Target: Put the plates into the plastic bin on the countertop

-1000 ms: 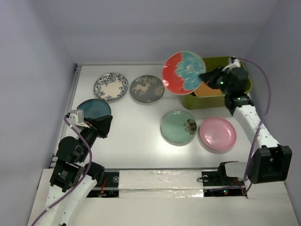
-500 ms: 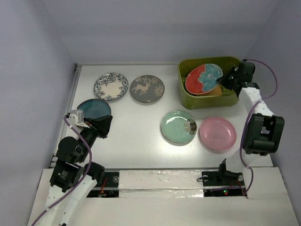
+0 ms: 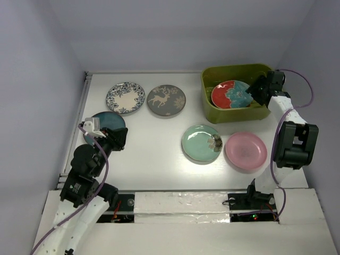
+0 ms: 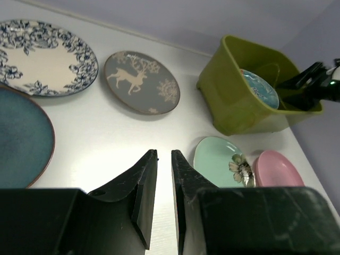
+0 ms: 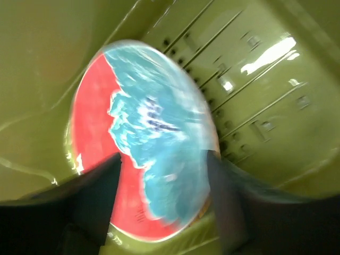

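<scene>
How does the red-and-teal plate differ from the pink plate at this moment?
The red-teal floral plate lies inside the plastic bin; the pink plate lies on the countertop, outside the bin. The red-teal floral plate is two-coloured and patterned; the pink plate is plain. The right gripper is beside the red-teal floral plate; no gripper is near the pink plate. Both are round and similar in size.

In the top view we see soft, even light from overhead: the countertop [image 3: 154,154] is brightest mid-frame, the walls [image 3: 42,79] dim toward the corners, and shadows are thin. In the left wrist view we note pale glare at lower centre, with the left gripper [image 4: 163,154] dark and soft-edged at the bottom. The right wrist view is smeared: the red-teal floral plate [image 5: 143,138] blurs, and white glints mark the plastic bin [image 5: 265,53] at upper right.
</scene>
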